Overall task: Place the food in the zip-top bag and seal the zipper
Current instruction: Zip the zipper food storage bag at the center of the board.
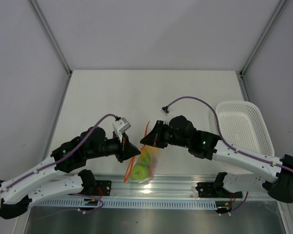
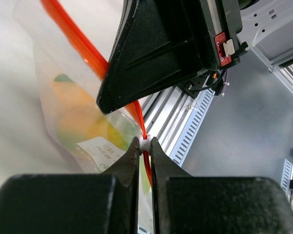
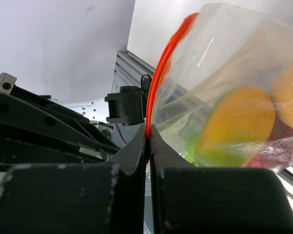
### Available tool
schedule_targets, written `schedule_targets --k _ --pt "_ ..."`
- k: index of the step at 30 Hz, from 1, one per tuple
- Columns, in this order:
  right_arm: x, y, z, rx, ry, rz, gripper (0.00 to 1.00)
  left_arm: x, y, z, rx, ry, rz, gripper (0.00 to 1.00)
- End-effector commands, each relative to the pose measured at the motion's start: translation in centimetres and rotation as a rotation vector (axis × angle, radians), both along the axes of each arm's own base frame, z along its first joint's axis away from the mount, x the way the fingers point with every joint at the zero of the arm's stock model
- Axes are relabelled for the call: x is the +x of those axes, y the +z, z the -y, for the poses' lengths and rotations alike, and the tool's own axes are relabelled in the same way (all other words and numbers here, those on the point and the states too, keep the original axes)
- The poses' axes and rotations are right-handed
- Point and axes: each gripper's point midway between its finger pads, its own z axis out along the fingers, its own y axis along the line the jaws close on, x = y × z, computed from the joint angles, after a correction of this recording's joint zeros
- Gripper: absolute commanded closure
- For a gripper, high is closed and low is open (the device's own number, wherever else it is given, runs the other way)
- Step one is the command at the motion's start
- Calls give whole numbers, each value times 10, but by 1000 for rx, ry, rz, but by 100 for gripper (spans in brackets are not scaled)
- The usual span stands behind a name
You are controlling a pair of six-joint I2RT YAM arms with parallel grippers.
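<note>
The clear zip-top bag [image 1: 145,165] hangs between my two grippers near the table's front edge, with the food inside it. A lime green fruit [image 1: 140,170] and a yellow-orange one [image 3: 239,122] show through the plastic, and a red one [image 3: 278,139] lies behind them. My left gripper [image 2: 145,142] is shut on the small white tab of the orange-red zipper [image 2: 75,41]. My right gripper [image 3: 148,127] is shut on the zipper strip [image 3: 158,83] further along the bag's mouth. In the top view the left gripper [image 1: 133,151] and right gripper [image 1: 145,140] sit close together.
A white mesh basket [image 1: 241,127] stands at the right of the table. An aluminium rail [image 1: 185,183] runs along the front edge under the bag. The right arm's black wrist [image 2: 161,48] looms close above the left gripper.
</note>
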Motion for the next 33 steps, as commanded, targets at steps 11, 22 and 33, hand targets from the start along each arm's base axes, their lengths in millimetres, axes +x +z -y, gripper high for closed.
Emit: schedule_targets --k 11,22,33 --pt "41 21 80 97 -321 59 100 -9 13 0 -71 -31 6 99" --pt "45 14 125 64 -421 69 100 -10 4 -2 -51 -30 -8 99" --pt "42 6 128 56 -410 55 100 -13 -8 -3 -42 -35 -29 98"
